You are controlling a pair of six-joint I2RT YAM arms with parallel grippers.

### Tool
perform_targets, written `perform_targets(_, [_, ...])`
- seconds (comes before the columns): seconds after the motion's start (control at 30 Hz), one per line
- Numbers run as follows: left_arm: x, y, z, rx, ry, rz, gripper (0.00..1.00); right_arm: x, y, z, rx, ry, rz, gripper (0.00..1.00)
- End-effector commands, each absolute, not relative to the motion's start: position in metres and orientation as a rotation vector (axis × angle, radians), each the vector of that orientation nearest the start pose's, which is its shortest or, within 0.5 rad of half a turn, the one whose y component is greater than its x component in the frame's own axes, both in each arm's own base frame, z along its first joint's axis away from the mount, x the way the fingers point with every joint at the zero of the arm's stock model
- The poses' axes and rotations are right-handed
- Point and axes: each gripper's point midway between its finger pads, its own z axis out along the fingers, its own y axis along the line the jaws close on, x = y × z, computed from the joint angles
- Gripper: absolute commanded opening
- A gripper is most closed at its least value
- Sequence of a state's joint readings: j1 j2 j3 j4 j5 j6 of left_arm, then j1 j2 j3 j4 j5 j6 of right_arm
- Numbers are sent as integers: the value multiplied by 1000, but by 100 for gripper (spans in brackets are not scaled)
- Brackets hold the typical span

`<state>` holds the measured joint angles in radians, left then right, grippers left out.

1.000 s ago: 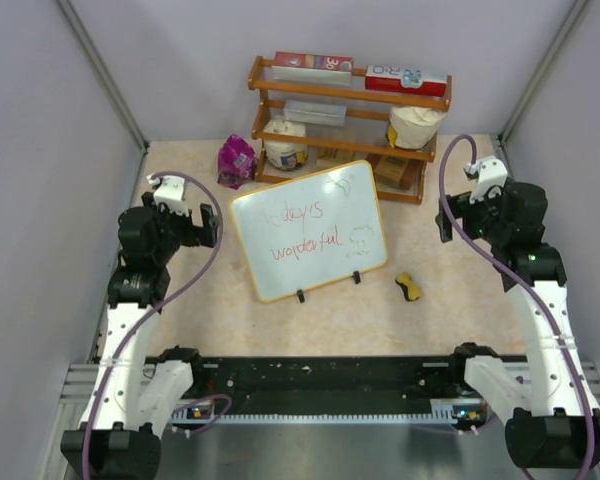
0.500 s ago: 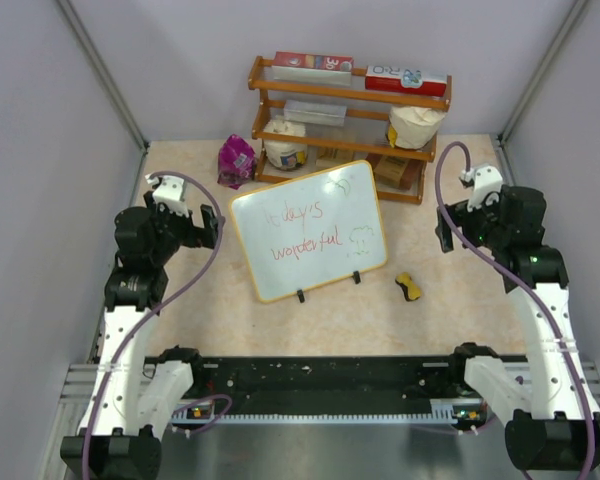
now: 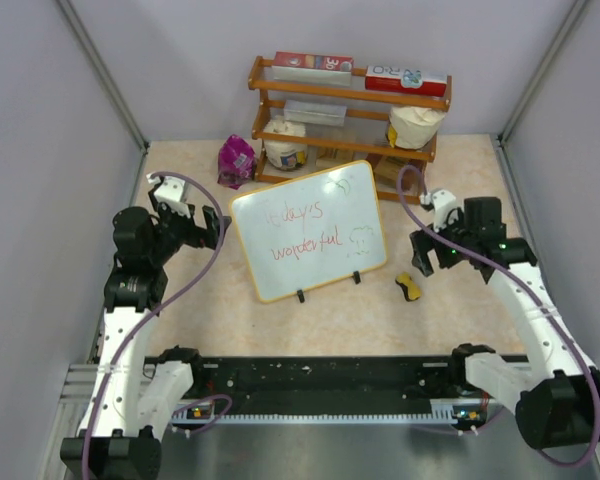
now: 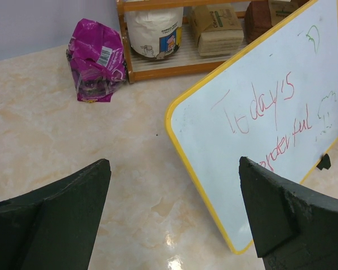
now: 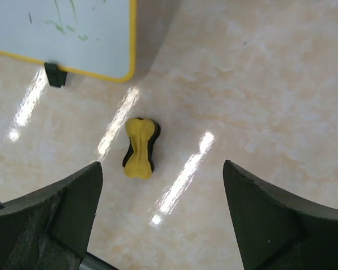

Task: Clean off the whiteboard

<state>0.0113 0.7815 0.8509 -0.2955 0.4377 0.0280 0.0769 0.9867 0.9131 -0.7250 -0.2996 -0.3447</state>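
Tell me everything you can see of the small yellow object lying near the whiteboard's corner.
The yellow object is small and bone-shaped, pinched at the waist, yellow on top with a black layer beneath, probably an eraser. It lies flat on the marbled table, off the near corner of the whiteboard, apart from it. Nothing touches it; the right gripper hangs above, jaws open.

Whiteboard point(image 3: 310, 232): large white rectangular board with rounded corners and a thin yellow-orange frame. It stands on two small black feet along its lower long edge and leans back. It sits near the middle of the surface point(image 3: 450, 330), toward the far edge, skewed so that its right end lies farther back. Red handwriting and small green scribbles at the right remain unerased.
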Motion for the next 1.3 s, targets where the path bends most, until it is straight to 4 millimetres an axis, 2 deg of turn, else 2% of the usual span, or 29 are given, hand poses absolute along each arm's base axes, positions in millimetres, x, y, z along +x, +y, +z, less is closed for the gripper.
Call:
perform_targets(0.0, [297, -75, 307, 358, 1667, -373, 99, 261, 77, 141, -705, 2286, 245, 84])
perform_targets(0.03, [298, -75, 308, 357, 1664, -371, 99, 258, 86, 135, -753, 2289, 247, 84])
perform_targets(0.17, [300, -73, 307, 350, 1663, -359, 99, 259, 98, 111, -813, 2317, 209, 81])
perform_targets(0.4, [303, -69, 304, 342, 1665, -335, 99, 257, 99, 73, -846, 2443, 177, 71])
perform_targets(0.5, [304, -69, 302, 340, 1664, -332, 99, 257, 97, 63, -861, 2468, 140, 68])
perform_targets(0.77, [306, -68, 298, 343, 1672, -326, 99, 252, 101, 46, -904, 2518, 133, 63])
perform_targets(1.0, [307, -69, 296, 350, 1672, -329, 99, 247, 93, 30, -928, 2576, 89, 55])
perform_targets(1.27, [308, -69, 294, 350, 1668, -325, 99, 245, 92, 24, -936, 2602, 87, 47])
